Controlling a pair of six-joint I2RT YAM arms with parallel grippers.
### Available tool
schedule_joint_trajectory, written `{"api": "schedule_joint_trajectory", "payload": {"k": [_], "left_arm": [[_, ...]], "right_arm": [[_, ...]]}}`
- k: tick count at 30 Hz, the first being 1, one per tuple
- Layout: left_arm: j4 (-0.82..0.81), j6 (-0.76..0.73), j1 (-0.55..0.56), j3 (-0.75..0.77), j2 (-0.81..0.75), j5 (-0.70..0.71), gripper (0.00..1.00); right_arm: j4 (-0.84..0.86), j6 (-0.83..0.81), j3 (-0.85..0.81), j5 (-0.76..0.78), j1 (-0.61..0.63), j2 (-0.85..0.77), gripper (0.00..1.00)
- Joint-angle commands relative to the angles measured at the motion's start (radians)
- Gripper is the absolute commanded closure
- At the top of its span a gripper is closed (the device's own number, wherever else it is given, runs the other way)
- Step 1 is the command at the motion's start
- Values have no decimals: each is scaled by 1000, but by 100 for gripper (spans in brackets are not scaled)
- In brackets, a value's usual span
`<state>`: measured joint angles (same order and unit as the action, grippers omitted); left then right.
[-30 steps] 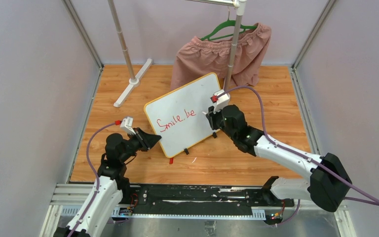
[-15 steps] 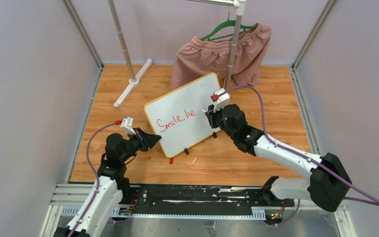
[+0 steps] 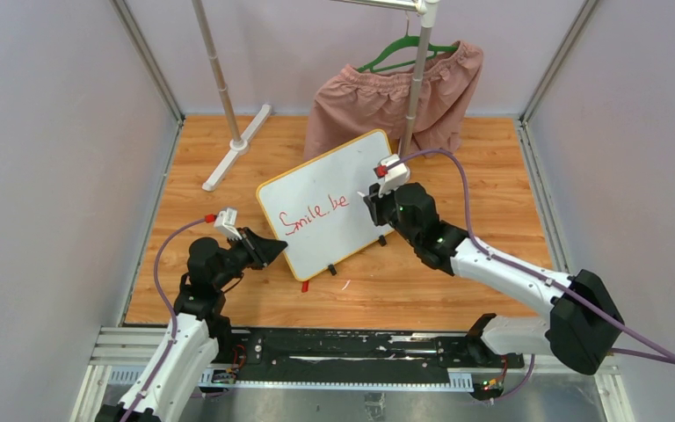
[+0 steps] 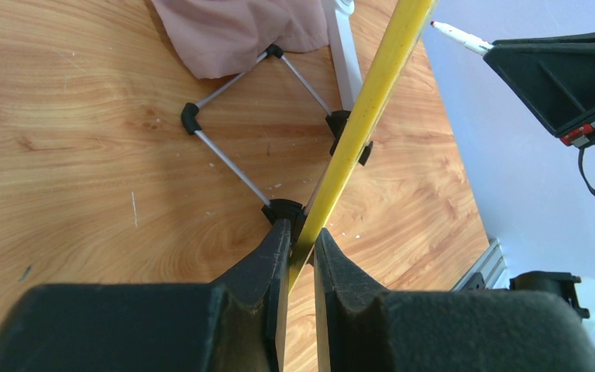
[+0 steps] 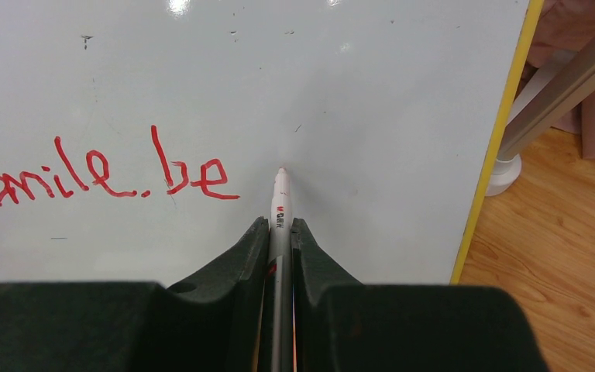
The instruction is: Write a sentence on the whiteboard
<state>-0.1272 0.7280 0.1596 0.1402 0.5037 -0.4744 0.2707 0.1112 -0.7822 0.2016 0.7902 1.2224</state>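
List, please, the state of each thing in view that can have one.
whiteboard: standing tilted on its feet, rim clamped.
sentence: unfinished, reads "Smile, be".
marker: uncapped, tip pointing at the whiteboard right of "be".
left gripper: shut on the whiteboard rim.
right gripper: shut on the marker.
shorts: hanging up.

The left arm reaches low and forward, left claw [image 4: 300,232] pinching the whiteboard [image 4: 372,101] by its rim, while the right arm stretches diagonally inward, right claw [image 5: 280,225] clamped on a marker [image 5: 281,190].
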Motion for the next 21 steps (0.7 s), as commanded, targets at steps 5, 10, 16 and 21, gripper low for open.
{"api": "schedule_joint_trajectory", "payload": {"k": [5,10,16,21], "left_arm": [[36,-9,1,16,-10,21,100],[34,-10,1,16,-9,20,100],[34,-9,1,15,-9,20,100],[32,-9,1,15,-7,22,100]], "right_arm": [[27,-7,-38,-5,-11,21,100],[23,-8,-46,-12,-11,35,100],[22,-9,-58,-23,-11,46,100],[27,-5,-63,-49,-11,51,100]]}}
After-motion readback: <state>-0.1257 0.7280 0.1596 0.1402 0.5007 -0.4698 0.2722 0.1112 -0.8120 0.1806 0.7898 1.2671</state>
